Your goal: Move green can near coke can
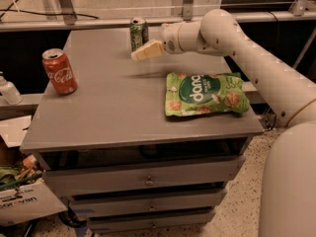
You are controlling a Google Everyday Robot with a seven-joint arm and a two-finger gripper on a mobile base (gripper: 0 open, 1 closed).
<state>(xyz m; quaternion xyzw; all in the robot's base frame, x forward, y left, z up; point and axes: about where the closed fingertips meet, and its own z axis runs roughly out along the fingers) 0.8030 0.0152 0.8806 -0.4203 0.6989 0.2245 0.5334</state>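
The green can (138, 33) stands upright at the far middle of the grey cabinet top (113, 102). The coke can (59, 71) stands upright near the left edge, well apart from the green can. My gripper (144, 52) reaches in from the right on the white arm (232, 43). It hovers just in front of and slightly right of the green can, close to it, and holds nothing that I can see.
A flat green "dang" snack bag (203, 94) lies on the right side of the top. A white bottle (8, 90) sits on a low shelf at the left. Drawers are below the top, and a box with clutter (19, 191) is on the floor at the lower left.
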